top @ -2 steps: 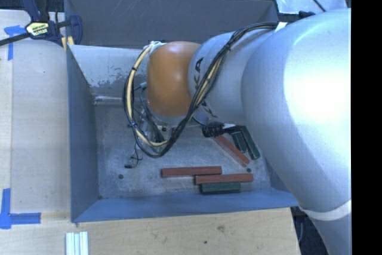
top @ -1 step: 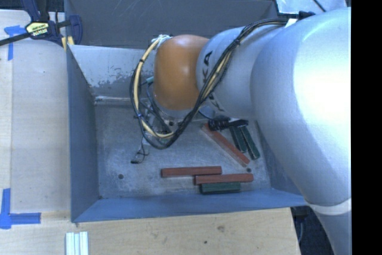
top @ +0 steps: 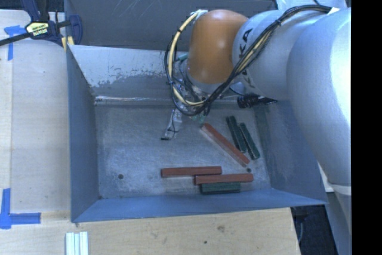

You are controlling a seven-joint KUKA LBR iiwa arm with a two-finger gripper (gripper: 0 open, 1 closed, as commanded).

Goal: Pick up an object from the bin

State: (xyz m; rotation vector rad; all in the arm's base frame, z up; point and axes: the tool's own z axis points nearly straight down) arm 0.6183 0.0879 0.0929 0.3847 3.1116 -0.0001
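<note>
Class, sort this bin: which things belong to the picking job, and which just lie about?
Job: gripper; grey metal bin; nearest candidate, slanted red-brown bar.
Lying about: two dark green bars beside it; front row of three bars, two red-brown and one green.

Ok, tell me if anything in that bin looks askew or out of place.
Nothing looks damaged or spilled. One reddish-brown bar lies diagonally beside two dark green bars, while the three bars near the front wall lie roughly level.
</note>
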